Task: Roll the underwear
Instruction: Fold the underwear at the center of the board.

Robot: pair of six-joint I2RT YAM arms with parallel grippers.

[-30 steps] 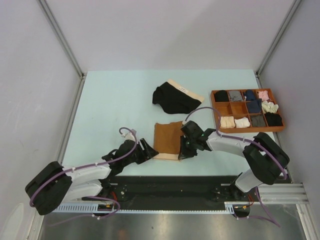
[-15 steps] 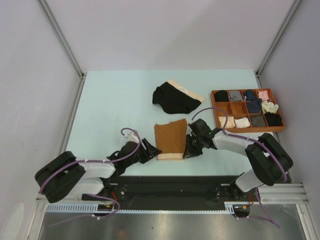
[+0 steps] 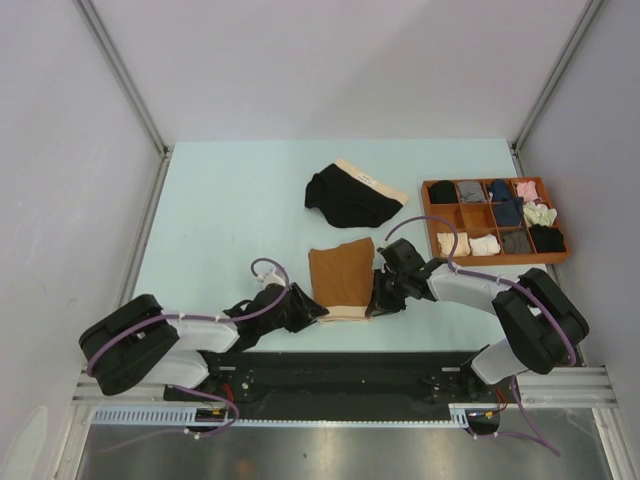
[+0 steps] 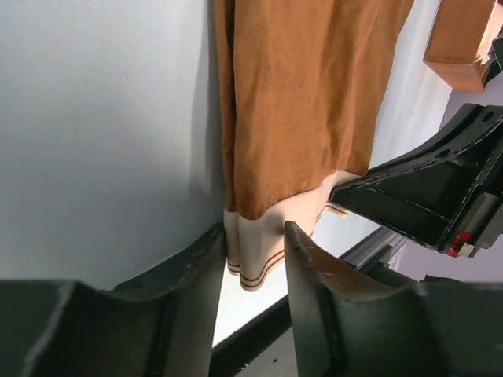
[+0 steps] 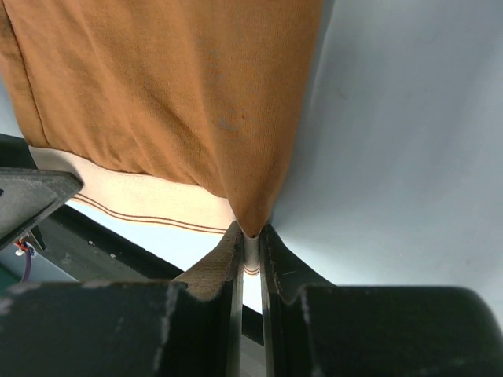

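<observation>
The rust-brown underwear [image 3: 342, 278] lies folded into a compact rectangle near the front edge, its pale waistband toward me. My left gripper [image 3: 312, 308] is at the waistband's left corner. In the left wrist view the brown underwear [image 4: 306, 102] hangs into the left gripper [image 4: 255, 243], whose jaws stand a little apart around that corner. My right gripper [image 3: 378, 296] is at the right corner. The right wrist view shows the right gripper [image 5: 250, 236] shut on the brown underwear [image 5: 157, 86] at its folded edge. The black underwear [image 3: 350, 197] lies spread out farther back.
A brown wooden tray [image 3: 430, 222] with several compartments holding rolled garments stands at the right; its corner [image 4: 464, 39] shows in the left wrist view. The table's front edge and a black rail run just in front of both grippers.
The left arm slid right to the waistband's left corner and its jaws narrowed around it. The right gripper moved slightly right, drawing the brown underwear straighter.
</observation>
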